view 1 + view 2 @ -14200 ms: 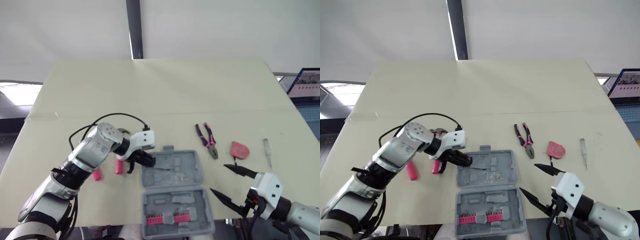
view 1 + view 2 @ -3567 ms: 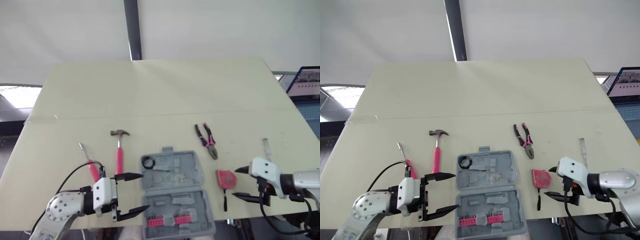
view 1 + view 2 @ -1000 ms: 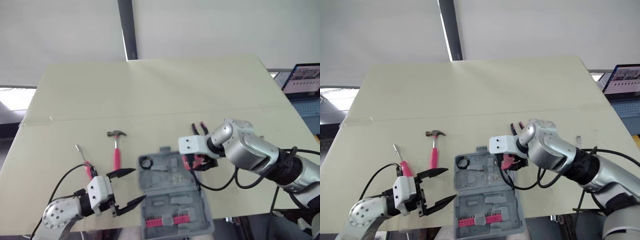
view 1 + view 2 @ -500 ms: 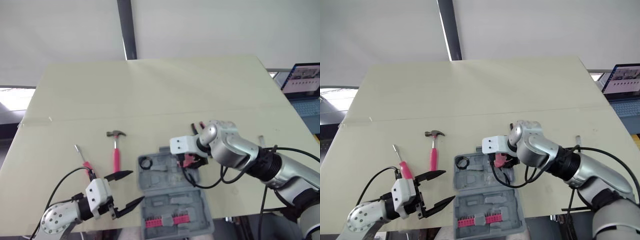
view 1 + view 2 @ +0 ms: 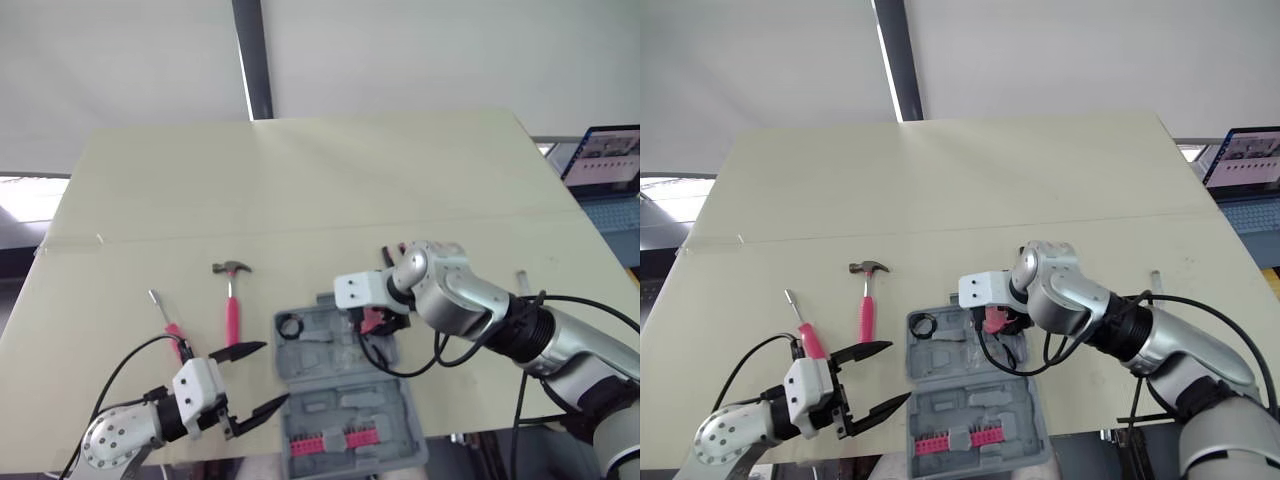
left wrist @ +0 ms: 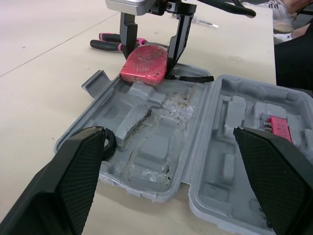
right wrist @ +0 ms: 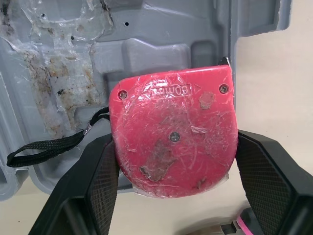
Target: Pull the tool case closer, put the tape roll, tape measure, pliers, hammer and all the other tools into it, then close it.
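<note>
The grey tool case [image 5: 330, 350] lies open near the table's front edge. A black tape roll [image 5: 291, 325] sits in its far left corner. My right gripper [image 7: 175, 166] is shut on the red tape measure [image 6: 145, 62], at the far right rim of the case's far half. Whether it rests there I cannot tell. Its black strap lies in the case. My left gripper [image 5: 272, 375] stands open and holds nothing, just left of the case's hinge line. The pink-handled hammer [image 5: 232, 310] lies left of the case. The pliers [image 6: 110, 43] lie behind my right arm, partly hidden.
A pink-handled screwdriver [image 5: 172, 325] lies left of the hammer. A small pale screwdriver [image 5: 521, 278] lies towards the right edge of the table. A laptop [image 5: 603, 160] stands beyond the table's right side. Pink bits [image 5: 335, 440] sit in a row in the case's near half.
My right gripper has carried the tape measure a little to the left over the case's far half. The left gripper has moved aside and opened.
</note>
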`<state>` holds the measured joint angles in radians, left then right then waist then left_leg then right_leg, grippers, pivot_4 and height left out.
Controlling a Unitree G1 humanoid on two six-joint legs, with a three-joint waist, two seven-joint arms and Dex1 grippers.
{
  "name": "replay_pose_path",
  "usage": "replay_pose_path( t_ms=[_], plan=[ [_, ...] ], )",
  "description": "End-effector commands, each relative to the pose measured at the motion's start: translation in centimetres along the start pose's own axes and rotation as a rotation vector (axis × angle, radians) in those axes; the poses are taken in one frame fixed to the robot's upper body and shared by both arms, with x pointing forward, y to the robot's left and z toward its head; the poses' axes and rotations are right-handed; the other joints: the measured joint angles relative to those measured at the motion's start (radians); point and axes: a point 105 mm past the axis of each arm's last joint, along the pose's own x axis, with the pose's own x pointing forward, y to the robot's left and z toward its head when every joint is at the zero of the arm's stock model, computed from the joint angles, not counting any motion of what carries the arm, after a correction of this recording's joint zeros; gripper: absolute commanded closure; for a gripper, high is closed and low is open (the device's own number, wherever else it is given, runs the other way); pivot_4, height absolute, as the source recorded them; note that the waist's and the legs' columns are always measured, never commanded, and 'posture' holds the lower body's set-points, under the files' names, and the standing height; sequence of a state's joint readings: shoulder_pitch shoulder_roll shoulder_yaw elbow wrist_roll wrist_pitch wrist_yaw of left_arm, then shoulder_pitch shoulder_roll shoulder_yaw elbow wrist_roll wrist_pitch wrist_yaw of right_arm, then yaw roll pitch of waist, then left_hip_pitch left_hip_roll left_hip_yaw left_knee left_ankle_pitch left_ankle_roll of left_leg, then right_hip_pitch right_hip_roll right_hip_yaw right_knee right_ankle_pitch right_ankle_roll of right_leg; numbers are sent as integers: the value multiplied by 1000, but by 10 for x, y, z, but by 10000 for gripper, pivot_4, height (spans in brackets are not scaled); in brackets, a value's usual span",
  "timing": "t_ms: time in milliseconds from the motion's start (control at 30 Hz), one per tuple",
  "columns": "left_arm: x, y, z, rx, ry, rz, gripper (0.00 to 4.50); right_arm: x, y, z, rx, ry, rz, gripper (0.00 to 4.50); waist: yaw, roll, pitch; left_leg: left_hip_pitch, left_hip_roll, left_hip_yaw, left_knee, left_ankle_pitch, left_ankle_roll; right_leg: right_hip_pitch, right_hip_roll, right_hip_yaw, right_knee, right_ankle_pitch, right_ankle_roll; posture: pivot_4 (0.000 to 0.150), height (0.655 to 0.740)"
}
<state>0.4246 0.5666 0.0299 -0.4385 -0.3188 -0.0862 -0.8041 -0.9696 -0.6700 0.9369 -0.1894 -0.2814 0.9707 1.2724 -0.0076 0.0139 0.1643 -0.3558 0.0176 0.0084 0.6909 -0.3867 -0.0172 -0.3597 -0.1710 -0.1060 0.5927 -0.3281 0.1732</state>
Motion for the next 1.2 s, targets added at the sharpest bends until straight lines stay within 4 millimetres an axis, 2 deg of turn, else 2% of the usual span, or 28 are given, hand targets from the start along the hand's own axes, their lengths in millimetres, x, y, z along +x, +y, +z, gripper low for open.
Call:
replay_pose_path(
  t_ms=[33, 67, 133, 167, 200, 333, 433, 567, 700, 733, 767, 867, 933, 1200],
  plan=[
    [1, -4, 9, 28, -25, -13, 0, -3, -3, 3, -41, 0, -33, 14465, 0, 0, 0, 0, 0, 0, 0, 0, 0, 0, 0, 0, 0, 0, 0, 1500, 7360],
    [2, -4, 9, 28, -25, -13, 0, -2, -3, 3, -43, 0, -32, 14465, 0, 0, 0, 0, 0, 0, 0, 0, 0, 0, 0, 0, 0, 0, 0, 1500, 7360],
    [2, -4, 9, 28, -26, -13, 0, -1, -2, 4, -54, -4, -29, 4256, 0, 0, 0, 0, 0, 0, 0, 0, 0, 0, 0, 0, 0, 0, 0, 1500, 7360],
    [3, -4, 9, 28, -27, -14, 0, -1, -2, 4, -60, -5, -30, 1369, 0, 0, 0, 0, 0, 0, 0, 0, 0, 0, 0, 0, 0, 0, 0, 1500, 7360],
    [3, -5, 9, 28, -27, -14, 0, -1, -2, 5, -63, -6, -34, 586, 0, 0, 0, 0, 0, 0, 0, 0, 0, 0, 0, 0, 0, 0, 0, 1500, 7360],
    [4, -5, 8, 27, -27, -20, 0, -7, -4, 9, -74, -20, -48, 586, 0, 0, 0, 0, 0, 0, 0, 0, 0, 0, 0, 0, 0, 0, 0, 1500, 7360],
    [5, -4, 8, 29, -31, -24, 0, -20, -5, 12, -54, -57, -58, 586, 0, 0, 0, 0, 0, 0, 0, 0, 0, 0, 0, 0, 0, 0, 0, 1500, 7360],
    [6, -2, 8, 34, -31, -27, 0, -39, -8, 11, 42, -161, -74, 586, 4, 0, 0, 0, 0, 0, 0, 0, 0, 0, 0, 0, 0, 0, 0, 1500, 7360],
    [5, 0, 7, 40, -28, -29, 0, -44, -8, 0, 105, -322, -80, 586, 6, 0, 0, 0, 0, 0, 0, 0, 0, 0, 0, 0, 0, 0, 0, 1500, 7360],
    [5, 0, 7, 41, -27, -30, 0, -44, -6, -4, 134, -380, -74, 5638, 6, -1, 0, 0, 0, 0, 0, 0, 0, 1, 0, 0, 0, 0, 0, 1500, 7360],
    [4, 0, 7, 42, -27, -31, 0, -44, -3, -8, 163, -434, -68, 8854, 7, -1, 0, 0, 0, 0, 0, 0, 0, 1, 0, -1, 0, 0, 0, 1500, 7360],
    [4, 1, 6, 43, -27, -34, 0, -49, 5, -7, 174, -646, -67, 22201, 5, -1, 0, 0, 0, 1, 0, 0, 0, 1, 0, 0, -1, 0, 0, 1500, 7360],
    [4, 1, 6, 44, -28, -35, 0, -49, 10, -10, 180, -692, -50, 22201, 3, -1, 0, 0, 0, 1, 0, 0, 0, 1, 0, 0, 0, 0, 0, 1500, 7360],
    [2, 0, 4, 47, -22, -41, 0, -28, 4, -30, 199, -772, -126, 22201, 5, -1, 0, 1, 0, 1, 0, 0, 0, 1, 0, 0, 0, 0, 0, 1500, 7360]
  ],
)
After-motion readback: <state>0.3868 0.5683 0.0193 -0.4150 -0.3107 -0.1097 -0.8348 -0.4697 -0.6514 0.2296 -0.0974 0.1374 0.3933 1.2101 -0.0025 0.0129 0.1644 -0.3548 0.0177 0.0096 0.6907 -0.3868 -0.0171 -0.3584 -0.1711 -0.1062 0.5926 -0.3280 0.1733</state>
